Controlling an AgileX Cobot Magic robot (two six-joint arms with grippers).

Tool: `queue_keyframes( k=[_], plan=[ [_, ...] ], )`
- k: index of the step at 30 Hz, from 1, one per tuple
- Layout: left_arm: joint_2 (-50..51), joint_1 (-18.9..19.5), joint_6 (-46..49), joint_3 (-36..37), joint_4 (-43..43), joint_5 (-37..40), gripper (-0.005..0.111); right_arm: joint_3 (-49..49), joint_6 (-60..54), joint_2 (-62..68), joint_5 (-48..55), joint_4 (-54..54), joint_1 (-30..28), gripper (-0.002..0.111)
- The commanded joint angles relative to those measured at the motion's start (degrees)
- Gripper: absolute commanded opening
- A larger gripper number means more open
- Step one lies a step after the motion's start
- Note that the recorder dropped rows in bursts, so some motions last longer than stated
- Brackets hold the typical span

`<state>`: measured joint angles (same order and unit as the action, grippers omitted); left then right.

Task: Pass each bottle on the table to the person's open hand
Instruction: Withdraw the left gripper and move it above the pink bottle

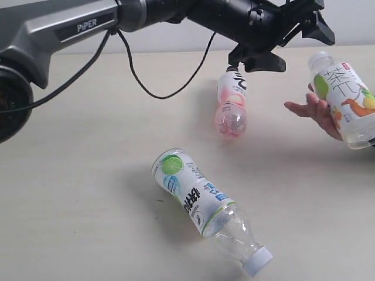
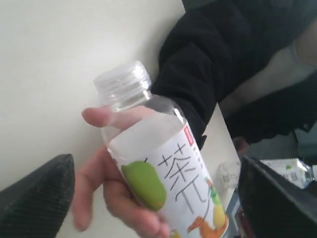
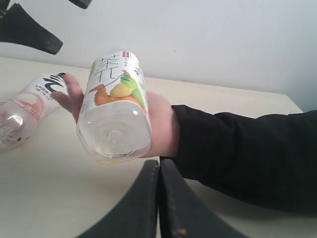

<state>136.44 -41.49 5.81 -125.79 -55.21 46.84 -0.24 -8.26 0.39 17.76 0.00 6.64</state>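
Note:
The orange-fruit, white-labelled bottle [image 1: 345, 96] rests in the person's open hand [image 1: 310, 108] at the right, tilted with its cap up. My left gripper [image 1: 293, 44] hovers open just above and left of it, its fingers [image 2: 39, 193] wide apart without touching that bottle [image 2: 168, 173]. On the table [image 1: 76, 175], the pink bottle [image 1: 231, 102] lies near the gripper and the lime-pictured bottle [image 1: 202, 205] lies at the front. My right gripper [image 3: 159, 166] is shut and empty, low in front of the hand [image 3: 161, 124]. The slim bottle is out of view.
The person's dark sleeve [image 3: 247, 153] stretches over the table's right side. My left arm [image 1: 88, 26] and its cable [image 1: 140, 82] span the back of the table. Blurred labelled items [image 2: 292, 168] show beyond the table edge.

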Motion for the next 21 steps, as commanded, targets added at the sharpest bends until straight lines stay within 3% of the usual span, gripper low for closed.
queue_keyframes(
  k=[1, 4, 7, 8, 11, 12, 21],
  plan=[
    [-3.09, 1.01, 6.6, -0.4, -0.26, 5.62, 0.085, 0.24, 0.02, -0.39, -0.6, 0.0, 0.06, 0.0],
    [-4.8, 1.46, 10.62, -0.4, 0.65, 9.13, 0.078, 0.24, 0.02, -0.39, -0.6, 0.0, 0.06, 0.0],
    [-6.08, 1.73, 12.66, -0.4, 1.82, 12.36, 0.056, 0.24, 0.02, -0.39, -0.6, 0.0, 0.06, 0.0],
    [-6.54, 2.11, 13.85, -0.4, 2.88, 14.89, 0.036, 0.24, 0.02, -0.39, -0.6, 0.0, 0.06, 0.0],
    [-6.77, 2.99, 15.09, -0.4, 3.01, 18.87, 0.005, 0.24, 0.02, -0.39, -0.6, 0.0, 0.06, 0.0],
    [-6.77, 3.29, 16.13, -0.4, 3.29, 20.1, 0.001, 0.24, 0.02, -0.39, -0.6, 0.0, 0.06, 0.0],
    [-6.77, 6.38, 22.87, 1.06, 3.45, 23.12, 0.0, 0.24, 0.02, -0.39, -0.6, 0.0, 0.06, 0.0]
  ],
)
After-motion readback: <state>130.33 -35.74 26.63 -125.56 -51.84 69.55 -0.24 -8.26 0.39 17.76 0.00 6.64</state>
